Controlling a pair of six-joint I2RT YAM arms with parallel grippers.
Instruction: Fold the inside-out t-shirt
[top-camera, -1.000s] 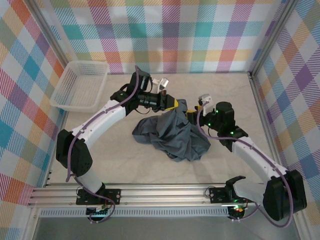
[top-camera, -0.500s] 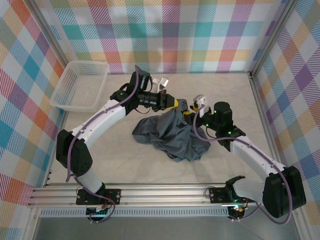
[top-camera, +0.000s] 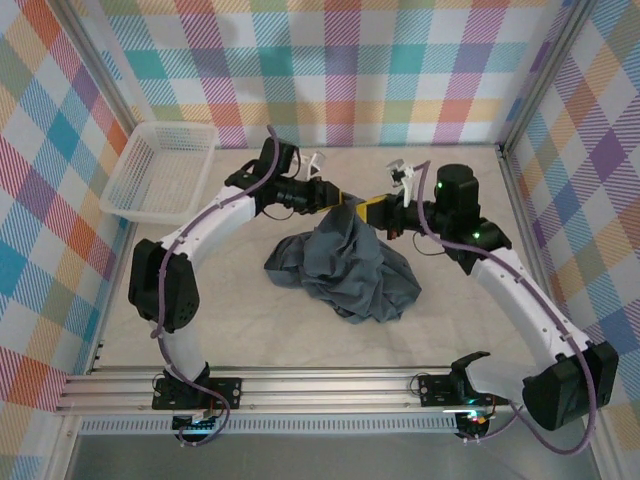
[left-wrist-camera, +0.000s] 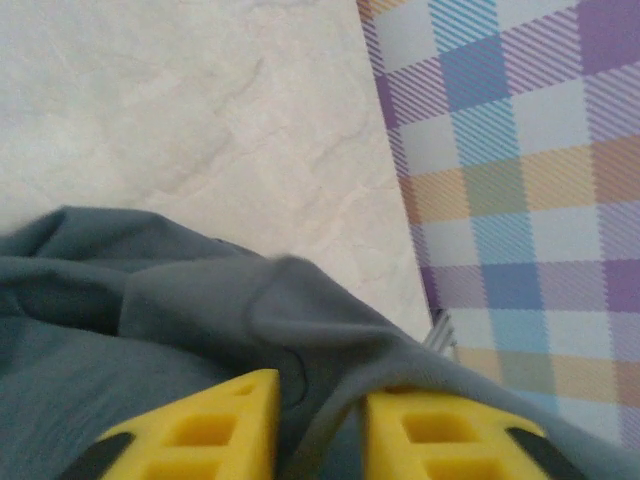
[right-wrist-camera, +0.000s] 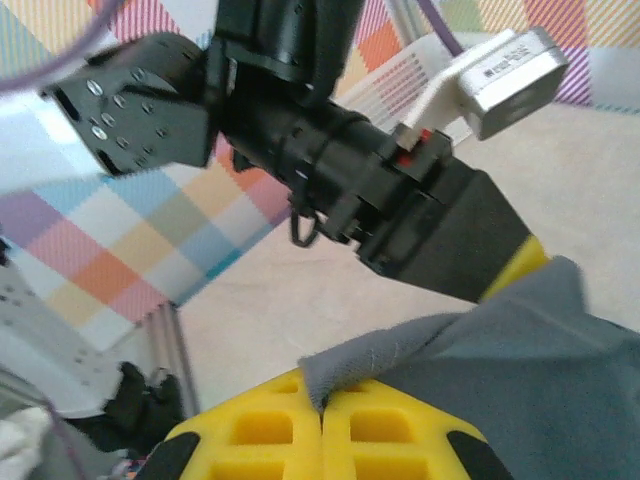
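T-shirt (top-camera: 345, 270) heaped on table (top-camera: 250, 320), right of the basket (top-camera: 119, 166), peak lifted. Right end effector (right-wrist-camera: 322, 420) has just clamped shut on a hem edge; left end effector (left-wrist-camera: 320, 420) is easing apart, cloth slack between (a handover, probably).

Matt soft cloth t-shirt (top-camera: 345, 265), glossy white plastic basket (top-camera: 160, 175)

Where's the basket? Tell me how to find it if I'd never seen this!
Look at the pale table inside the checked walls and go to its far left corner. The basket sits there, close to the wall. It is white, see-through mesh with stiff sides, nothing like the floppy dark grey t-shirt heaped mid-table.
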